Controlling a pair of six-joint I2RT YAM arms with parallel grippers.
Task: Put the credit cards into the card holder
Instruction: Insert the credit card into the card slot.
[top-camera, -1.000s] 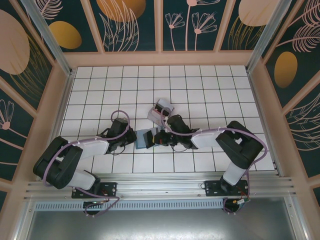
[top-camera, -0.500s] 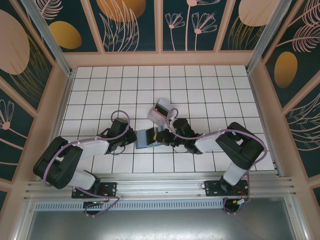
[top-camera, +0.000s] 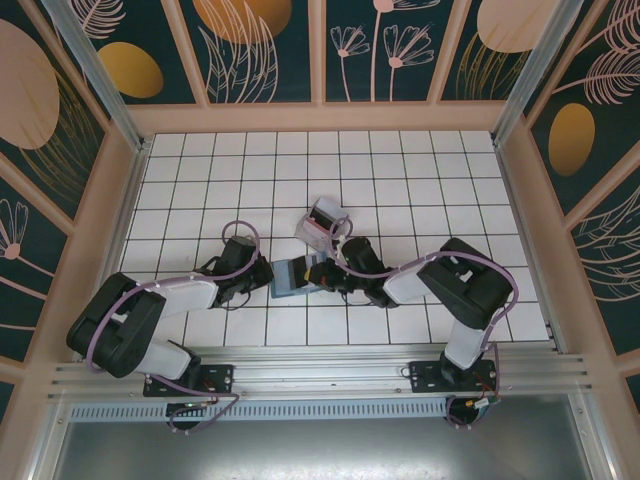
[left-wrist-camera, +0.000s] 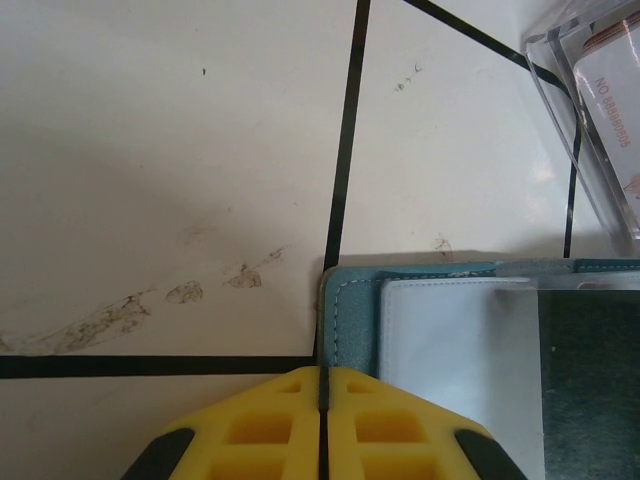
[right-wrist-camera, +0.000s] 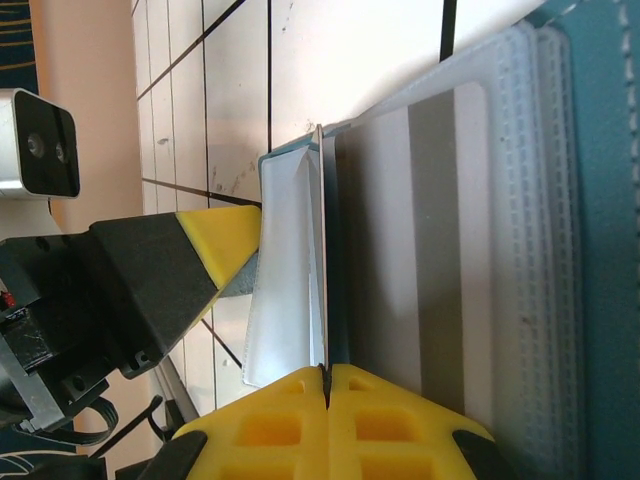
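The card holder (top-camera: 284, 280) lies open on the white tiles, teal outside with pale clear pockets (left-wrist-camera: 460, 350) inside. My left gripper (top-camera: 265, 277) is shut on its left edge; in the left wrist view the yellow fingertips (left-wrist-camera: 322, 372) pinch the teal rim (left-wrist-camera: 352, 300). My right gripper (top-camera: 316, 274) hovers over the holder from the right, shut on a thin credit card (right-wrist-camera: 320, 250) seen edge-on. The card stands upright against the raised clear pocket flap (right-wrist-camera: 285, 270). A grey-striped card (right-wrist-camera: 430, 250) shows behind the pocket plastic beside the teal cover (right-wrist-camera: 600, 200).
A small clear plastic box (top-camera: 322, 222) with pinkish contents lies just behind the holder, and its corner shows in the left wrist view (left-wrist-camera: 600, 110). Wooden walls ring the tiled floor (top-camera: 400, 180). The left gripper's finger (right-wrist-camera: 215, 250) sits close to the held card.
The right arm has swung its elbow to the left and pushed its gripper and card a little further left over the holder. The left arm has stayed still.
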